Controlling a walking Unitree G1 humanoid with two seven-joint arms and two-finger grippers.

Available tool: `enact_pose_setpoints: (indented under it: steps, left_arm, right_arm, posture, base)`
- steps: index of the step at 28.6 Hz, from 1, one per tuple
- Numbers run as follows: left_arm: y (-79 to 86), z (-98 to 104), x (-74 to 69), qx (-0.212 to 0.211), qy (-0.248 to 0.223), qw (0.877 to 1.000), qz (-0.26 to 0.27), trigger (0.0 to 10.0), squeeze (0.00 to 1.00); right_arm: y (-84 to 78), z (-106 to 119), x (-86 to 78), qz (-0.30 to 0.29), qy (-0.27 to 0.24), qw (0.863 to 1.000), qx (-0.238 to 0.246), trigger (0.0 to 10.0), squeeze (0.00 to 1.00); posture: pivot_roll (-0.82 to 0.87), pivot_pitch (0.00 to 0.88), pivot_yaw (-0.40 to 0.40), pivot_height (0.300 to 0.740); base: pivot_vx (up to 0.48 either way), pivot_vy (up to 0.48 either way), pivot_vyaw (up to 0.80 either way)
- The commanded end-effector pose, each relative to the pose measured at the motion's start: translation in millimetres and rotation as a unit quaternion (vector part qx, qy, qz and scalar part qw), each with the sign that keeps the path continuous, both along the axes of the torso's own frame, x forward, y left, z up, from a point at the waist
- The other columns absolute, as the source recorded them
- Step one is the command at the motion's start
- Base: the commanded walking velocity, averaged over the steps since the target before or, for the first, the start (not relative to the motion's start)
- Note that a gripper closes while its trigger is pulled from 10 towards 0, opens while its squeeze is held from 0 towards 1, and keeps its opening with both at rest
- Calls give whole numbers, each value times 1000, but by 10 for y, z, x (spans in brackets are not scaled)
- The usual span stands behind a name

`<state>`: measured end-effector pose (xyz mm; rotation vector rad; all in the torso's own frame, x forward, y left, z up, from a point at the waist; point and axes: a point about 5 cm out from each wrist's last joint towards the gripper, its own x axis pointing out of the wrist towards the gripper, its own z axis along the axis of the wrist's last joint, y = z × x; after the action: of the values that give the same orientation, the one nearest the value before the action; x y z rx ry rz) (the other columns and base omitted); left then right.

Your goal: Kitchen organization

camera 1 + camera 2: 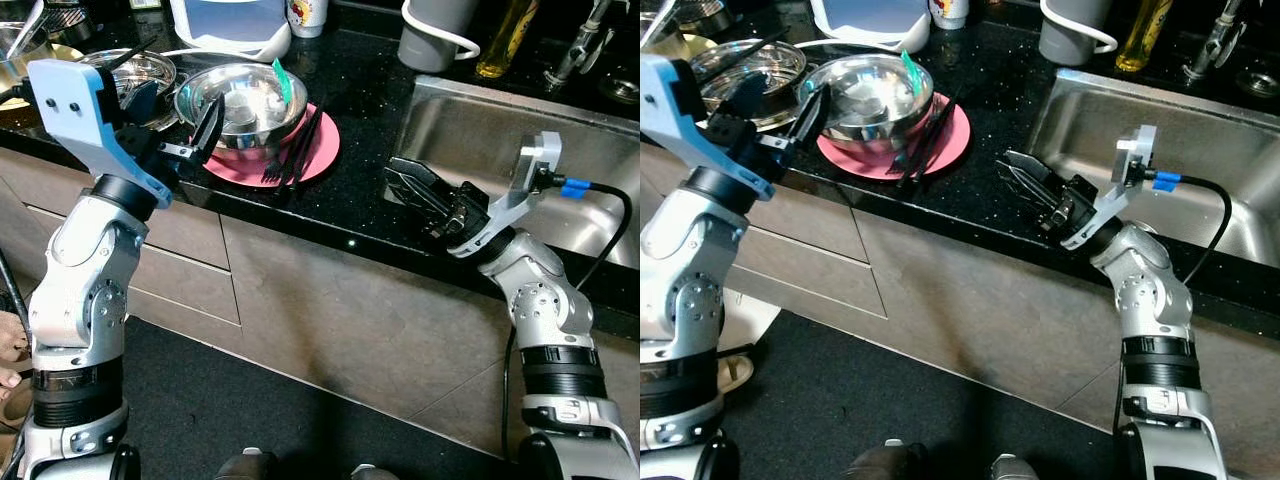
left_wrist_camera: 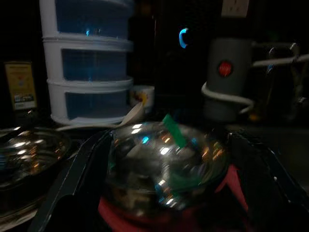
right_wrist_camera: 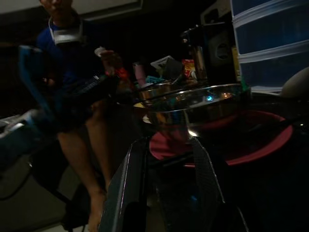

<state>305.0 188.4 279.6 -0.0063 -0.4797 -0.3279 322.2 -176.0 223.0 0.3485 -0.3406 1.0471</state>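
here, shiny round steel bowl [image 1: 243, 110] on flat pink plate [image 1: 318, 152], glossy black counter [image 1: 360, 215]

pink plate [image 1: 322, 152], silver bowl [image 1: 240, 100], speckled black countertop [image 1: 350, 200]

Head stereo pair: high, facing forward and down onto black counter [image 1: 360, 90], both arms in frame; right eye shifted slightly, so bowl [image 1: 243, 105] sits further left in it.

Left wrist camera: low, counter height, close to bowl [image 2: 164, 164], facing across it toward white drawers [image 2: 87, 58] and grey jug [image 2: 229, 72] behind.

Right wrist camera: low at counter edge, farther from bowl [image 3: 198, 104], facing it side-on, person [image 3: 72, 72] beyond.

All four views share bowl on pink plate [image 1: 940, 140].
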Motion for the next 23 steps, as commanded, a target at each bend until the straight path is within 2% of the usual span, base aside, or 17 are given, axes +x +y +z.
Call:
enact_pose_setpoints:
  steps: [1, 3, 9, 17, 20, 21, 23]
  left_arm:
    - [2, -86, 24, 23, 11, 1000, 0, 10000, 0]
    - [9, -136, 72, 48, 15, 999, 7, 10000, 0]
    - [18, -184, 143, 85, 9, 996, 16, 10000, 0]
    - [-30, -175, 223, 113, -6, 993, 18, 10000, 0]
    - [-95, -205, 260, 126, -17, 992, 8, 10000, 0]
    - [-101, -216, 269, 129, -17, 991, 4, 4549, 0]
    - [-99, -237, 284, 130, -18, 991, 1, 0, 0]
  right_arm:
    - [38, 3, -33, 15, -2, 1000, -1, 10000, 0]
    - [44, 17, -48, 16, -4, 1000, 0, 10000, 0]
    - [58, 35, -88, 20, -8, 1000, 3, 10000, 0]
    - [71, 51, -107, 21, -8, 1000, 7, 10000, 0]
    - [82, 61, -123, 22, -7, 1000, 9, 10000, 0]
    - [79, 65, -125, 21, -7, 1000, 8, 10000, 0]
    - [74, 74, -130, 20, -7, 1000, 8, 10000, 0]
  posture:
    - [20, 130, -44, 740]
    - [16, 133, -40, 740]
    - [12, 142, -36, 740]
    - [4, 154, -32, 740]
    - [-4, 161, -31, 740]
    - [-5, 162, -31, 740]
    - [-6, 163, -30, 740]
  base:
    - [0, 0, 0]
    - [0, 0, 0]
    - [0, 0, 0]
    - [0, 0, 0]
    - [0, 0, 0]
    - [0, 0, 0]
    - [0, 0, 0]
